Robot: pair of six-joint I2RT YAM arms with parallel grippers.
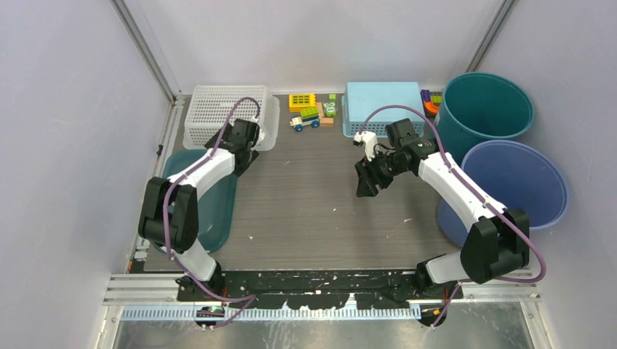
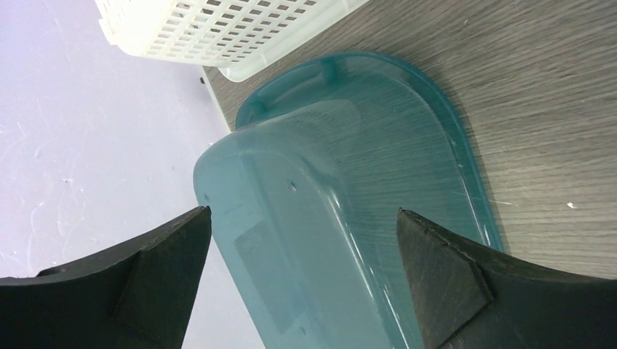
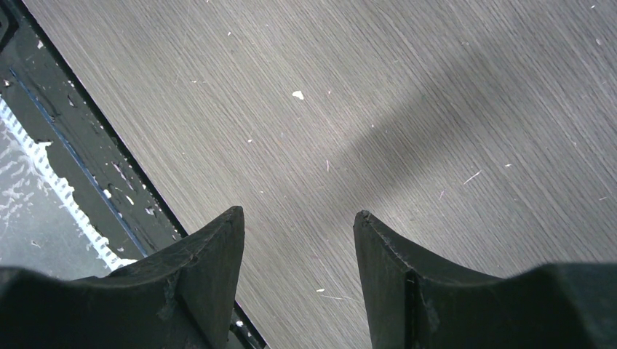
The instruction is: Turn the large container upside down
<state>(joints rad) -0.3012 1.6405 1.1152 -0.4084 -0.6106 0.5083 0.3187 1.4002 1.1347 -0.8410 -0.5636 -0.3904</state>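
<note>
A large translucent teal container (image 1: 207, 200) lies at the table's left edge, under my left arm. In the left wrist view the container (image 2: 327, 189) shows its frosted base with a sticker facing up. Its rim flange is on the table side, and it looks tipped over. My left gripper (image 1: 244, 160) is open; in its wrist view the gripper (image 2: 304, 211) has its jaws spread wide to either side of the container and not touching it. My right gripper (image 1: 366, 185) is open and empty, hovering over bare table (image 3: 298, 211).
A white lattice basket (image 1: 218, 116) stands at the back left. Toy bricks (image 1: 309, 110) and a light blue upturned box (image 1: 382, 105) sit at the back centre. A teal round bucket (image 1: 484, 109) and a blue round tub (image 1: 516, 182) stand on the right.
</note>
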